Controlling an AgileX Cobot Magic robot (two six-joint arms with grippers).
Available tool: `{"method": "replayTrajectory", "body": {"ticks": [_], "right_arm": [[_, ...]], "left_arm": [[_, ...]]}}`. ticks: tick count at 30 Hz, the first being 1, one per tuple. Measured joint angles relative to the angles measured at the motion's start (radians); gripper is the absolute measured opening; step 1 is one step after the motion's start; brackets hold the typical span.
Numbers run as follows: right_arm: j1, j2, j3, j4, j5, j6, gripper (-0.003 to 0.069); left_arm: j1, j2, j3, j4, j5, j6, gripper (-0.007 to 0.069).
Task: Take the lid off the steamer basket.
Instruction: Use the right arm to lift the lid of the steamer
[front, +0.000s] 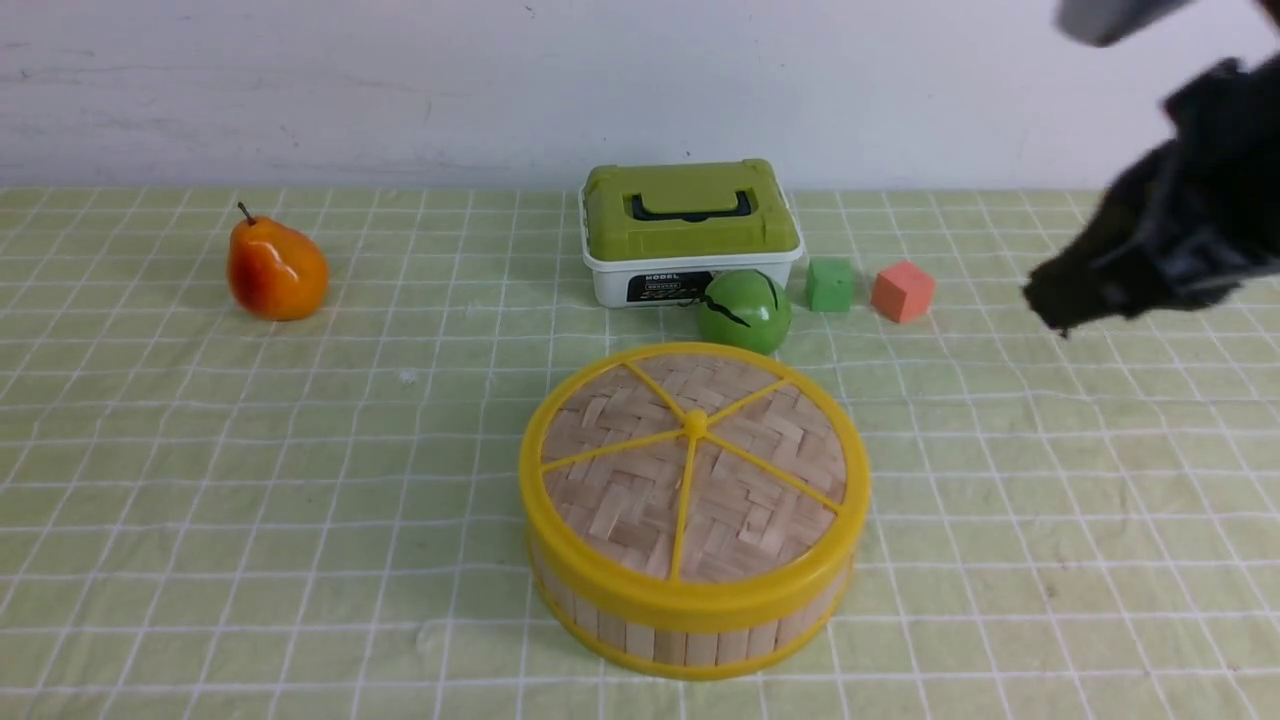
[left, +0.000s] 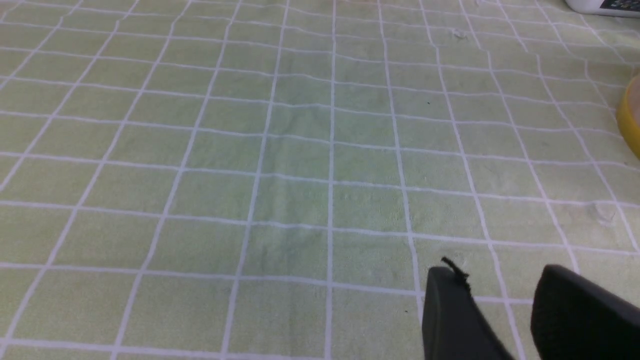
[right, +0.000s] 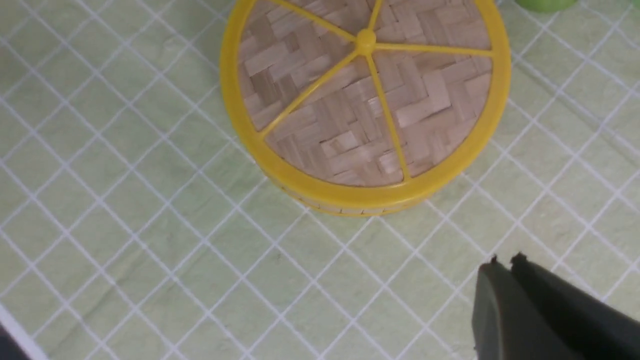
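Your right gripper (right: 506, 261) hung high at the table's right, fingers pressed together, well apart from the lid (front: 694, 470). The lid sat closed on the steamer basket (front: 690, 632), mid-cloth. Your left gripper (left: 497, 274) hovered over the checked cloth (left: 250, 175), fingers spread. The white box (front: 690, 240) read "MODEL". You had one pear (front: 277, 272), one green fruit (front: 744, 312), and two cubes: green cube (front: 830, 284), orange cube (front: 902, 291).

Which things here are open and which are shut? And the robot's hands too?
lid: on, not lifted yet.
steamer basket: covered, upright on the cloth.
white box: shut.
left gripper: fingers apart, holding nothing.
right gripper: fingers together, holding nothing.
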Motion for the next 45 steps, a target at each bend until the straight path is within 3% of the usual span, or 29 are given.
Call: {"method": "replayTrajectory", "body": {"ticks": [6, 13, 17, 18, 19, 21, 22, 23, 27, 32, 36, 43, 45], "right_arm": [[0.138, 0.225, -0.183, -0.076, 0.001, 0.022, 0.0005], [0.201, 0.453, -0.342, -0.111, 0.000, 0.029, 0.0055], [0.206, 0.561, -0.400, -0.153, -0.003, 0.095, 0.0172], [0.206, 0.566, -0.402, -0.153, -0.003, 0.099, 0.0172], [0.206, 0.597, -0.412, -0.180, -0.004, 0.126, 0.0241], [0.206, 0.629, -0.417, -0.207, -0.004, 0.146, 0.0325], [0.206, 0.632, -0.417, -0.209, -0.004, 0.146, 0.0334], [0.206, 0.652, -0.420, -0.214, -0.011, 0.151, 0.0395], [0.206, 0.685, -0.424, -0.192, -0.041, 0.154, 0.0458], [0.206, 0.704, -0.424, -0.170, -0.051, 0.154, 0.0444], [0.206, 0.716, -0.424, -0.165, -0.051, 0.154, 0.0349], [0.206, 0.716, -0.433, -0.153, -0.044, 0.154, 0.0078], [0.206, 0.716, -0.443, -0.152, -0.033, 0.154, 0.0076]], "left_arm": [[0.000, 0.000, 0.000, 0.000, 0.000, 0.000, 0.0239], [0.000, 0.000, 0.000, 0.000, 0.000, 0.000, 0.0239], [0.000, 0.000, 0.000, 0.000, 0.000, 0.000, 0.0239], [0.000, 0.000, 0.000, 0.000, 0.000, 0.000, 0.0239], [0.000, 0.000, 0.000, 0.000, 0.000, 0.000, 0.0239], [0.000, 0.000, 0.000, 0.000, 0.000, 0.000, 0.0239], [0.000, 0.000, 0.000, 0.000, 0.000, 0.000, 0.0239], [0.000, 0.000, 0.000, 0.000, 0.000, 0.000, 0.0239], [0.000, 0.000, 0.000, 0.000, 0.000, 0.000, 0.0239], [0.000, 0.000, 0.000, 0.000, 0.000, 0.000, 0.0239], [0.000, 0.000, 0.000, 0.000, 0.000, 0.000, 0.0239], [0.000, 0.000, 0.000, 0.000, 0.000, 0.000, 0.0239], [0.000, 0.000, 0.000, 0.000, 0.000, 0.000, 0.0239]]}}
